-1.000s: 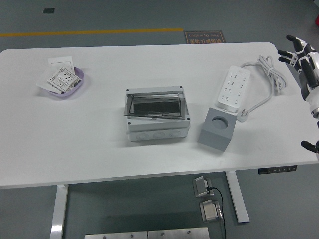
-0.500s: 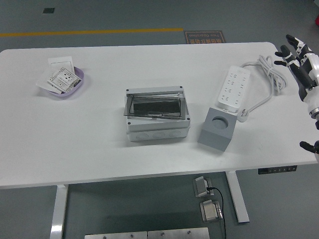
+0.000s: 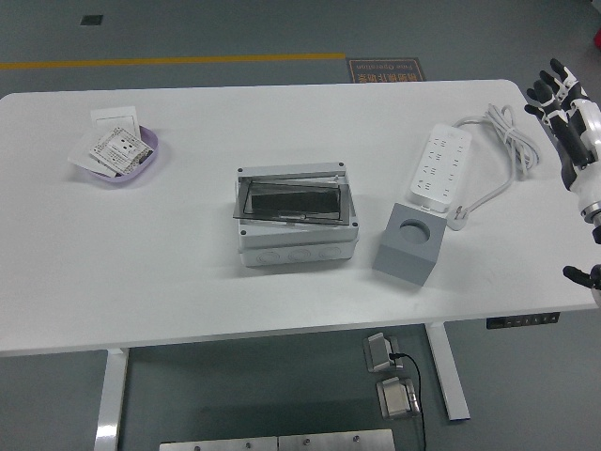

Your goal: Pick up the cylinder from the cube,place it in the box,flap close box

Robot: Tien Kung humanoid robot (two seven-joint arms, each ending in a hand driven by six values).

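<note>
The grey box (image 3: 296, 219) stands mid-table with its smoky see-through flap (image 3: 282, 201) lying down over it. Something dark shows under the flap, but I cannot make it out. To its right sits the grey cube (image 3: 408, 243), whose round hole on top looks empty. No cylinder shows anywhere. My right hand (image 3: 560, 92) hangs at the table's far right edge, well away from the cube, fingers spread and holding nothing. The left arm is out of view.
A white power strip (image 3: 437, 167) with its coiled cable (image 3: 512, 139) lies behind the cube. At the far left, a purple bowl (image 3: 120, 157) holds several white cards. A black part (image 3: 582, 274) of my right arm pokes in at the right edge.
My right hand has turned so the fingers point more upward. Box, cube and power strip have not moved.
</note>
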